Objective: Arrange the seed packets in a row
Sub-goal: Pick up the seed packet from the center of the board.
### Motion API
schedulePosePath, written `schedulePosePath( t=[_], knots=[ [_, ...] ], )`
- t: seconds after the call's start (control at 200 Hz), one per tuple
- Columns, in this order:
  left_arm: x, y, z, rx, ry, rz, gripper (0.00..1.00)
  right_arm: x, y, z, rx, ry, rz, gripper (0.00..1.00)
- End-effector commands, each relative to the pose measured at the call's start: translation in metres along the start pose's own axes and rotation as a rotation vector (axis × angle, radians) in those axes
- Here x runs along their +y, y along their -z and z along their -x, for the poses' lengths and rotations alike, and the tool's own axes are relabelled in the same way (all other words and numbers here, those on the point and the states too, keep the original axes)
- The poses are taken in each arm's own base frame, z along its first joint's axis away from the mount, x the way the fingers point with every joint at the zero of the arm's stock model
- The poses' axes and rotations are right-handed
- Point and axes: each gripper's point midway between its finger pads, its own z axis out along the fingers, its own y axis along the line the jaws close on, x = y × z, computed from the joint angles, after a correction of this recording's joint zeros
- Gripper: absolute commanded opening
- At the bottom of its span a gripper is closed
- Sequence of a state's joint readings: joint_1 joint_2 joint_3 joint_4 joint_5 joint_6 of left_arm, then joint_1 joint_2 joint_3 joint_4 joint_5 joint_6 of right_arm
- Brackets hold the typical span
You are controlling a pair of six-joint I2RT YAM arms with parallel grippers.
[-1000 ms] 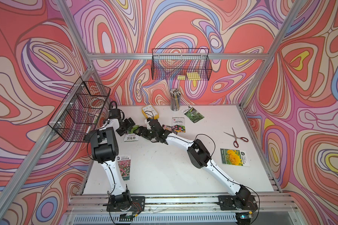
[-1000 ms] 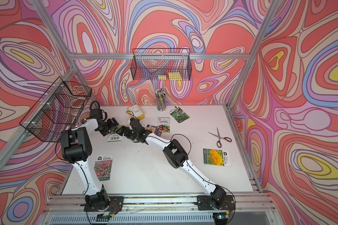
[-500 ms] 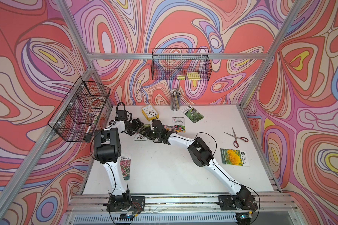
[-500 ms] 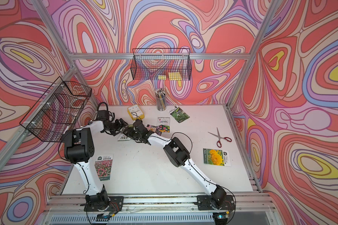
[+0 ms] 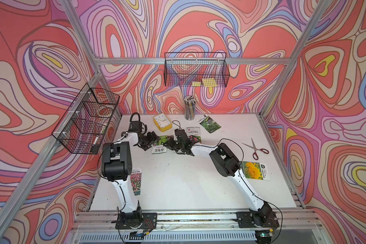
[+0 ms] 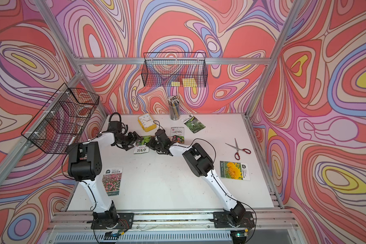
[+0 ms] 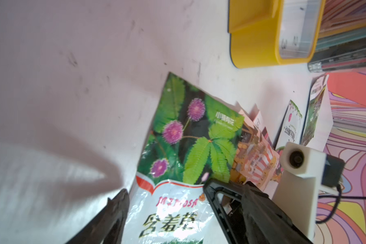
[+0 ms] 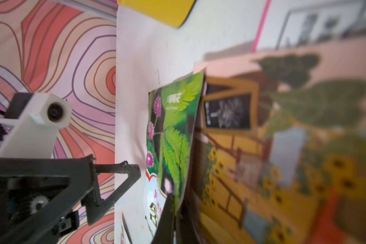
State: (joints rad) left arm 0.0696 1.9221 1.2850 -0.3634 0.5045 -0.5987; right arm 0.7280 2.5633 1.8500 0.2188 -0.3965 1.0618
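Shifted a little toward the robot's right since a second ago, the mimosa packet (image 5: 159,149) is now found at the back middle of the table (image 5: 178,190), just in front of the yellow clock (image 5: 162,123). The left gripper (image 5: 152,142) has been brought along with it, and the right gripper (image 5: 169,145), spread wide a second ago, has been closed. In the right wrist view its jaws are seen pressed together on the packet's long edge, at the spot where that edge overlaps the orange shopfront packet (image 7: 254,152). Whether the shopfront packet is pinched as well cannot be told.

In the left wrist view the left gripper's jaws are held wide apart, with the packet's white, lettered end lying between the fingers (image 7: 116,211). They are not closed on it, and contact cannot be made out.

The other seed packets are laid flat over the table. A white-topped flower packet (image 5: 193,135) is partly covered by the right arm. A green packet (image 5: 208,123) lies just beside the pencil cup (image 5: 190,109). The sunflower packet (image 5: 255,171) lies near the table's right side, and a pink-flower packet (image 5: 136,180) is partly hidden behind the left arm. Red-handled scissors (image 5: 256,147) are seen beyond the sunflower packet, toward the back wall — well apart from both grippers.
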Motion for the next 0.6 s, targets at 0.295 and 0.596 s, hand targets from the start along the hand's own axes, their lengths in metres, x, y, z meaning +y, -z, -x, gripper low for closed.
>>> schedulePosePath(
  t=[0.295, 0.596],
  knots=[
    [-0.022, 0.093, -0.037, -0.194, -0.117, 0.081, 0.86, 0.079, 0.101, -0.060, 0.053, 0.186, 0.075, 0.00],
    [-0.034, 0.151, -0.072, -0.354, -0.146, 0.076, 0.89, 0.099, 0.131, -0.170, -0.028, 0.187, -0.032, 0.00]
  ],
)
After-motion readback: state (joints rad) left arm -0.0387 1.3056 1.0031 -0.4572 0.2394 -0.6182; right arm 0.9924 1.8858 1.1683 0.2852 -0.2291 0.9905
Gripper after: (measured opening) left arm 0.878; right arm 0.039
